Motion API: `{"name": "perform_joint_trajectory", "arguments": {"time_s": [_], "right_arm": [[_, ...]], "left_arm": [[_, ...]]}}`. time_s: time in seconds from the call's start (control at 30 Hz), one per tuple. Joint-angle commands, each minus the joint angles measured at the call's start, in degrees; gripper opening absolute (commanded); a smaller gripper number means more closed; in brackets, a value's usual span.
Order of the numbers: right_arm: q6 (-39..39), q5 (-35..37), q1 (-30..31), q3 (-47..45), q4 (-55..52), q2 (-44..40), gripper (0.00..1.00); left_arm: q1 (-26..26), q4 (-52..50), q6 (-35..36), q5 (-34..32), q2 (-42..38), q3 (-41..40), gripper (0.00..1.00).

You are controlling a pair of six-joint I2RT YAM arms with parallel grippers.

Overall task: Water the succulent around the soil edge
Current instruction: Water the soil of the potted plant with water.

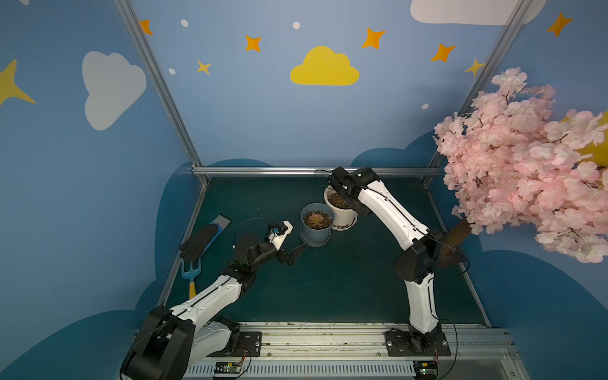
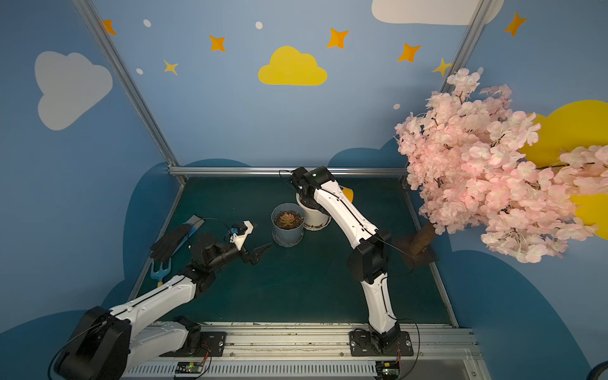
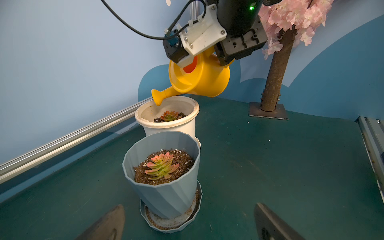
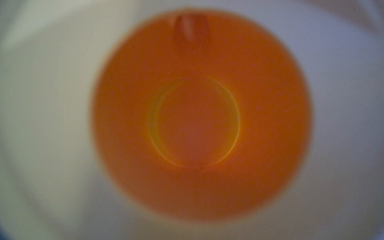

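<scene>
No text, label, brand or number was legible in any view

Faint marks on the blue plug (image 3: 171,40) of the right wrist camera were too small to read

The can (image 3: 204,80), white pot (image 3: 173,127) and blue pot (image 3: 166,197) showed plain surfaces. The right wrist view was blurred throughout

The only sign noted was a green lamp (image 3: 251,8), lit, on the right arm
</scene>
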Motion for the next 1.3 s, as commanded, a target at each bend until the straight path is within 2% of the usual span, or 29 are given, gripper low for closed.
{"name": "perform_joint_trajectory", "arguments": {"time_s": [0.0, 1.27], "right_arm": [[-0.06, 1.77, 0.60, 1.84, 1.82, 0.34, 0.00], [-1.59, -0.29, 3.59, -0.80, 1.33, -1.06, 0.00]], "left_arm": [[0.26, 1.46, -0.42, 0.65, -0.51, -0.69, 1.00], [0.27, 2.02, -0.80, 0.90, -0.96, -0.86, 1.00]]}}
